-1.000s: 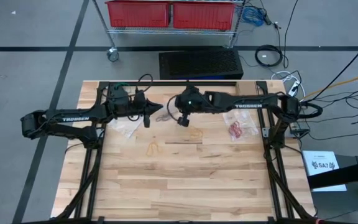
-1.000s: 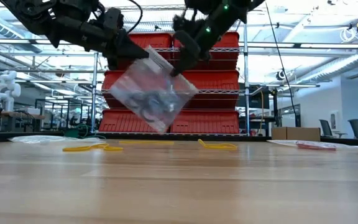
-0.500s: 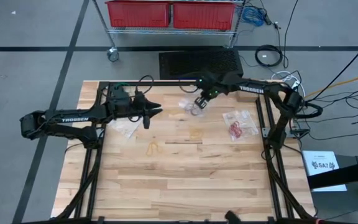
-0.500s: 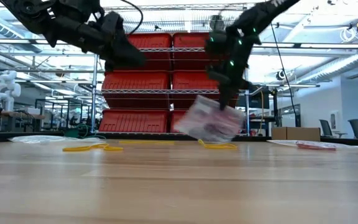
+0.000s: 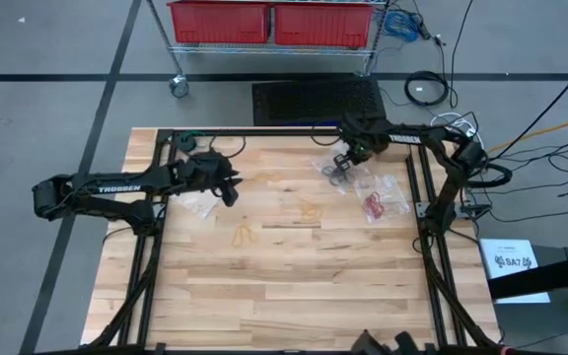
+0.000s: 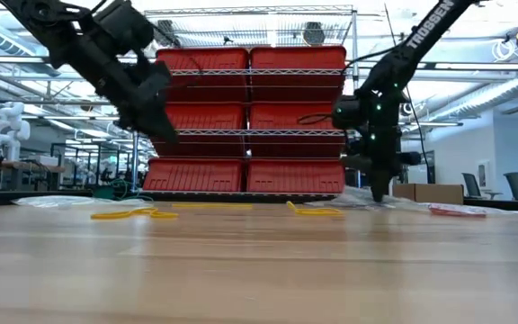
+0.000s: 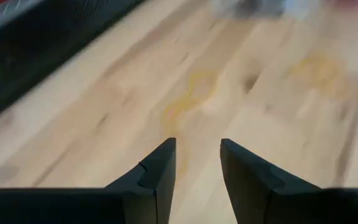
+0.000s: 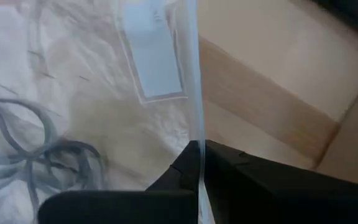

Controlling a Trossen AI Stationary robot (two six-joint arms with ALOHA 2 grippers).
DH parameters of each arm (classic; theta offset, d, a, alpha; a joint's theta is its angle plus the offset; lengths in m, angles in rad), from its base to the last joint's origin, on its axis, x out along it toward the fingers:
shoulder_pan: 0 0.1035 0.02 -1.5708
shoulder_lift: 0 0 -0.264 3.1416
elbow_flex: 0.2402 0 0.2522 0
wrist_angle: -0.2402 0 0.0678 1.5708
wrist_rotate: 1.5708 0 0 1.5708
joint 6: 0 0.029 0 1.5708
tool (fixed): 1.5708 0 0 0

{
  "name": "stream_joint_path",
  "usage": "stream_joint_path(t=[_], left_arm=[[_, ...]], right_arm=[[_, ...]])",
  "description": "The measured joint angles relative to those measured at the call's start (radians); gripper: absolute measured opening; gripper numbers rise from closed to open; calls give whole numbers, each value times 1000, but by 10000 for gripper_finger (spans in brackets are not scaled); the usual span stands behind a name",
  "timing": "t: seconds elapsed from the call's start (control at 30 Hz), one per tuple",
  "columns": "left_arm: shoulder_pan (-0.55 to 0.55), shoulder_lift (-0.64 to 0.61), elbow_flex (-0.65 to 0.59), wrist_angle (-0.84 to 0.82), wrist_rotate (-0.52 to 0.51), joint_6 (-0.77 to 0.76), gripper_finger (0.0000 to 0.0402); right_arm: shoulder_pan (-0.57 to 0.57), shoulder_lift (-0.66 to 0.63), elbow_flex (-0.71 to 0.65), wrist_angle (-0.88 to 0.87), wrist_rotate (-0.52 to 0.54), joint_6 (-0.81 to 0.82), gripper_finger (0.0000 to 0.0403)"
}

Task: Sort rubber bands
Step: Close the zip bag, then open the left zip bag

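Pale wooden planks make up the table (image 5: 294,286), on which everything is laid out, seen from above. The left arm (image 5: 106,187) is stretched across the table's left side, and its gripper (image 5: 231,187) is held above the boards with the jaws a narrow gap apart and nothing between them. The right arm (image 5: 422,148) is reached in along the far edge, and its gripper (image 5: 342,163) is lowered at the far right part of the table; its jaws are pinched together on the edge of a clear bag (image 5: 336,172), inside which black rubber bands (image 8: 36,155) are seen. Just beside it, nearer the right edge, a second bag with red rubber bands (image 5: 373,205) is found. A third bag (image 5: 201,202) lies beneath the left gripper; its contents can hardly be made out. Loose tan rubber bands are left on the bare wood: one cluster (image 5: 245,235) near the middle, another (image 5: 311,210) further right.
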Motion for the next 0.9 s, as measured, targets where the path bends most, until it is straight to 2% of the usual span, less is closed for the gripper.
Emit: stream_joint_path(t=[0.13,0.33,0.57,0.73,0.9], left_arm=[[0,0,0,-140,-58,-45,104],[-9,0,0,-266,-64,-118,59],[-102,0,0,-380,-66,-191,6],[-170,23,0,-416,-70,-296,16],[-191,83,0,-414,-79,-345,47]], right_arm=[[2,-43,4,20,40,-38,5],[9,-145,47,24,50,-160,34],[34,-275,60,32,46,-260,83],[64,-316,60,46,49,-273,115],[117,-316,60,51,47,-303,137]])
